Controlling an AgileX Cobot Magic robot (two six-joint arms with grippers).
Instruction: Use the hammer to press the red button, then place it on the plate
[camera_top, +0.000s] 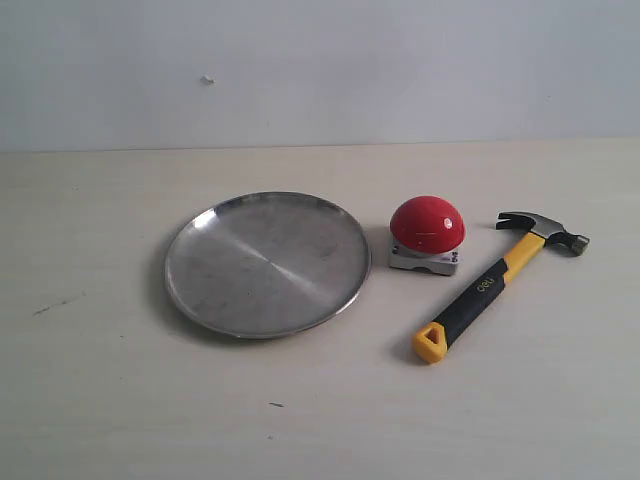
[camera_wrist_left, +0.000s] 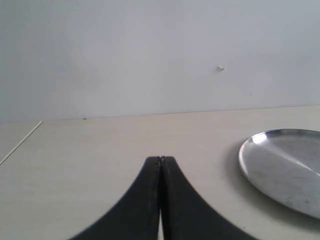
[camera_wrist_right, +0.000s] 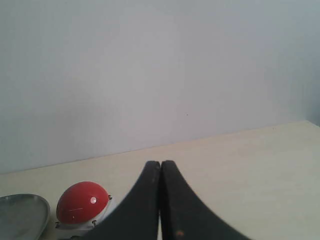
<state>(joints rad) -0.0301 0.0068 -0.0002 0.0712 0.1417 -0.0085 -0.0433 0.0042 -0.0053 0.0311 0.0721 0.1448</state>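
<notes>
The hammer (camera_top: 495, 283) lies flat on the table at the right, dark head toward the back, yellow loop toward the front. Just left of its handle sits the red button (camera_top: 427, 224) on its grey base, also seen in the right wrist view as the red button (camera_wrist_right: 81, 202). The silver plate (camera_top: 267, 262) rests left of the button with nothing on it; its rim shows as the plate (camera_wrist_left: 285, 167) and the plate (camera_wrist_right: 22, 215). My left gripper (camera_wrist_left: 160, 159) and right gripper (camera_wrist_right: 160, 162) are both shut on nothing. Neither arm shows in the exterior view.
The pale wooden table (camera_top: 100, 400) ends at a plain white wall (camera_top: 320, 70) behind the objects. A thin seam or table edge (camera_wrist_left: 20, 143) runs off to one side in the left wrist view.
</notes>
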